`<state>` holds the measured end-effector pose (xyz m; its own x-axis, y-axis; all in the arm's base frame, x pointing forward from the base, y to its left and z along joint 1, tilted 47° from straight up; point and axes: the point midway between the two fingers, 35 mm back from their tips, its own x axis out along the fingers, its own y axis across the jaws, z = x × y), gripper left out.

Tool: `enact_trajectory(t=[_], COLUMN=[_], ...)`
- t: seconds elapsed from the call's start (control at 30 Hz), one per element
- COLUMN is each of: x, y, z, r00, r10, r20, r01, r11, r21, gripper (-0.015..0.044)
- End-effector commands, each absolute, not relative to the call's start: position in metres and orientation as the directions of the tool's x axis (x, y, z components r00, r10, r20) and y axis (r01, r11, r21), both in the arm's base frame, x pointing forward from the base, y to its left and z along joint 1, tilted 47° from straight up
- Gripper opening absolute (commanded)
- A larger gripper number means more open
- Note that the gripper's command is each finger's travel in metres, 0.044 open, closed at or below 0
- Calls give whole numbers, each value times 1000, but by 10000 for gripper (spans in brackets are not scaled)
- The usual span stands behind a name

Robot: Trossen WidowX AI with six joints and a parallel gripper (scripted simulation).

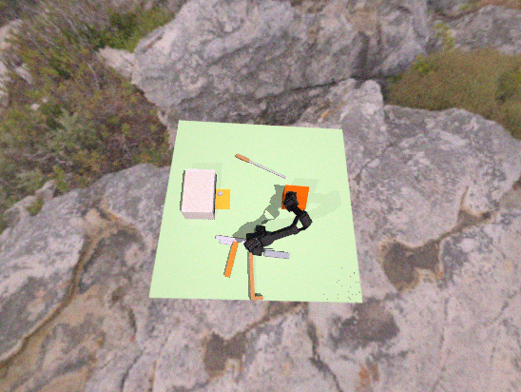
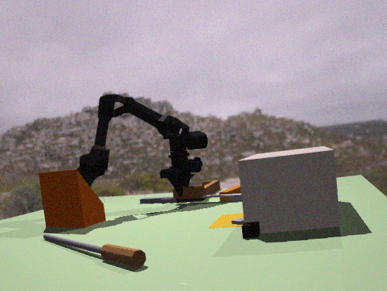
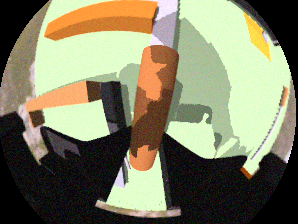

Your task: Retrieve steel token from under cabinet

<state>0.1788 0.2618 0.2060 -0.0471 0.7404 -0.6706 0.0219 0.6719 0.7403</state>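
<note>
Steel token [image 1: 220, 193] [image 2: 237, 222]: lies on the yellow area [image 1: 225, 202] [image 2: 222, 221] [image 3: 257, 37], beside the cabinet [image 1: 199, 191] [image 2: 289, 192] — well apart from the fingers. At the gripper [image 1: 255, 244] [image 2: 180, 193] [image 3: 147, 131]: grips the brown-handled tool [image 1: 228, 240] [image 3: 155, 100] — with the pale shaft extending beyond the fingertips. Whether flat or propped: cannot tell.

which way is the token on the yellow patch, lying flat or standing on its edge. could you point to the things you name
Flat: the outside view shows the token [image 1: 220, 193] [image 2: 238, 222] as a thin, low slab on the yellow patch [image 1: 224, 204] [image 2: 222, 222].
</note>
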Motion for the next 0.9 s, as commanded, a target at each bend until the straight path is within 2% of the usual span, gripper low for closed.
enact_trajectory(t=[0.0,0.87], x=[181,181], y=[262,262], z=[208,208], r00=[-35,-35], r10=[741,741], r20=[-671,-671], r01=[-28,-233], r11=[670,647], r21=[742,726], gripper=[0,0])
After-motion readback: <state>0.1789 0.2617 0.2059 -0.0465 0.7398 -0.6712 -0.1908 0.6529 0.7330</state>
